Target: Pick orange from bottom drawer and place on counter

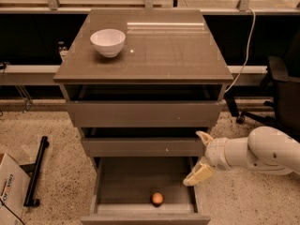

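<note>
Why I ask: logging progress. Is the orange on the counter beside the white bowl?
No, the orange lies in the open bottom drawer, with the open gripper beside that drawer's right wall.

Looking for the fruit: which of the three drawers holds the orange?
The bottom drawer, pulled furthest out; the orange lies near its front. The hand hovers open at the drawer's side.

Bowl (108, 41) on desk (164, 50), back left. Orange (157, 198) in open bottom drawer (122, 182), near its front. Gripper (200, 156) right of it, at drawer's right wall, seemingly above.
</note>
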You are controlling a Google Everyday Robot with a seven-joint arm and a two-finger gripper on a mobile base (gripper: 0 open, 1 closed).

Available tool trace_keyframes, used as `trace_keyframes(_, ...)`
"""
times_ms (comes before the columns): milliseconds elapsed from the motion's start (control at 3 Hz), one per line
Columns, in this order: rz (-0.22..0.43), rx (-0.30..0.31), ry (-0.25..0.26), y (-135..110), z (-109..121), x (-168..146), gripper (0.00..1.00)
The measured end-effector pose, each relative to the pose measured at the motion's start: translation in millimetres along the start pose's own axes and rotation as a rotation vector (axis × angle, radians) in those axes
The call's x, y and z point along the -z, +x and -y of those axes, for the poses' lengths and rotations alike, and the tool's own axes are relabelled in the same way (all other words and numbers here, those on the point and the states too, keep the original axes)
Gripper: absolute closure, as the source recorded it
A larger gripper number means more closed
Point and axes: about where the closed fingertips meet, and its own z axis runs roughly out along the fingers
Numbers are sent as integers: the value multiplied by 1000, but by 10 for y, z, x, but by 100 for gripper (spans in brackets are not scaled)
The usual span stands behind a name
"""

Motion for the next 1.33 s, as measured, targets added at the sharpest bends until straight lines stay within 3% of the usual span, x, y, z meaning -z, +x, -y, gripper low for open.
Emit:
trace_keyframes(667,-30,-7,-48,91,-197,-506,0)
trace_keyframes(1333,46,-79,-65,482,-234,-935,0)
